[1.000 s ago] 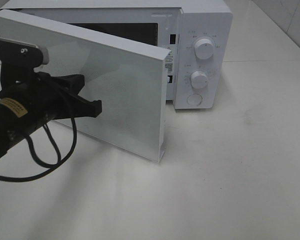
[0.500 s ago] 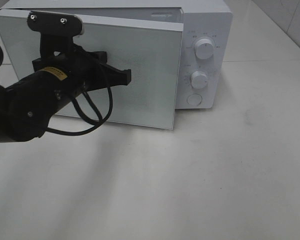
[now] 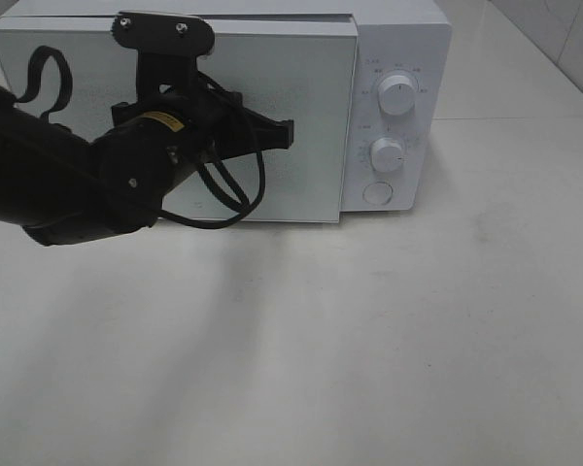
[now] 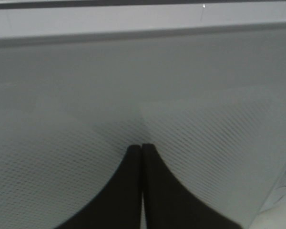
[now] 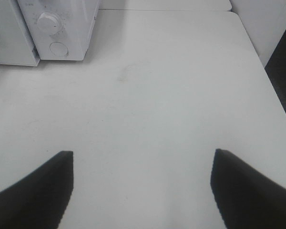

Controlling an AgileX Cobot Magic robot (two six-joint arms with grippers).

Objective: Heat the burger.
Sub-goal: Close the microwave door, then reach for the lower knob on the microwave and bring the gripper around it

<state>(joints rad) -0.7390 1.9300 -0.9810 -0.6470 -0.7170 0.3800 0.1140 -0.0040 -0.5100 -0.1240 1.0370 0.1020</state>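
One white box-shaped microwave oven (image 3: pixel 398 58) stands on the far part of one white tabletop (image 3: pixel 369 340). It carries one glossy white door panel (image 3: pixel 311 107) on its left. On its right are two round white dials, an upper dial (image 3: pixel 396 97) and a lower dial (image 3: pixel 387 154), with one round white push-button (image 3: pixel 377 193) beneath. Two black two-fingered grippers are counted, the left gripper (image 4: pixel 142 148) and the right gripper (image 5: pixel 142 153), together with one black arm (image 3: pixel 58 184) and one black looped cable (image 3: pixel 238 189) in the high view.
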